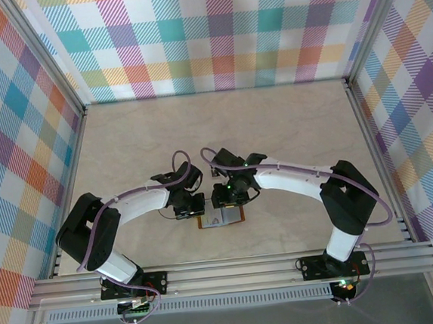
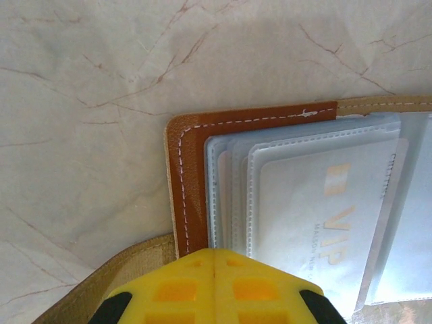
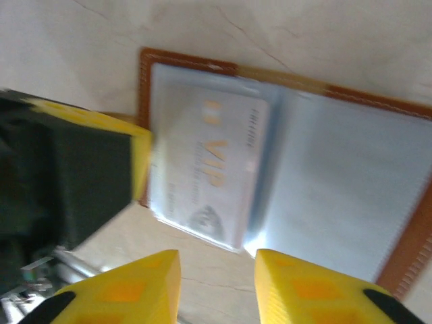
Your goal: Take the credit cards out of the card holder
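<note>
left hand (image 2: 214,263) clenched at the edge of the card holder (image 2: 185,175); right hand (image 3: 217,273) released near the pale card (image 3: 216,169)

My left fingers (image 2: 175,293) are yellow plastic, smooth and a bit shiny. My right fingers (image 3: 128,290) are the same. The card holder (image 2: 185,182) looks like smooth brown leather, with pale thread stitches along its edge. Inside it are clear, glossy plastic pockets (image 2: 229,162). The card (image 2: 317,216) under them is pale, smooth plastic with shiny gold letters. The table (image 2: 81,101) looks like matt marble.
</note>
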